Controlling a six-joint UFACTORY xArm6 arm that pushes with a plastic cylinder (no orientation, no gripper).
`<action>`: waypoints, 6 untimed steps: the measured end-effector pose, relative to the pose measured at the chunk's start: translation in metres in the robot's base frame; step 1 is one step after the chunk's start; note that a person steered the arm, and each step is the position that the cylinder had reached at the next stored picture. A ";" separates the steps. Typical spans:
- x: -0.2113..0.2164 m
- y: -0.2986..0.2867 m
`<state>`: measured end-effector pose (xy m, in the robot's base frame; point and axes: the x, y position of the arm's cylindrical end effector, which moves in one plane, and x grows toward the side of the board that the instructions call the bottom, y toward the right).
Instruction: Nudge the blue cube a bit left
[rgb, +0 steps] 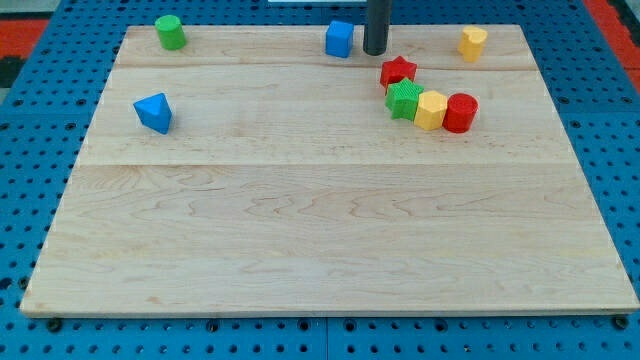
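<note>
A pale wooden board (330, 230) lies on a blue pegboard (40, 120). Top centre, the blue cube (339, 38) sits just left of my tip (375, 52); whether they touch is unclear. The rod has no jaws.

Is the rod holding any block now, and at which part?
Nothing is held; the rod cannot grasp. My tip stands just at the view's right of the blue cube; whether they touch cannot be told.

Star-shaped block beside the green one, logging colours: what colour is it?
Red: the red star-shaped block, clearest in the camera view.
</note>
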<state>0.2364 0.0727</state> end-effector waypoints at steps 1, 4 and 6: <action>-0.016 -0.005; -0.045 -0.022; -0.037 -0.011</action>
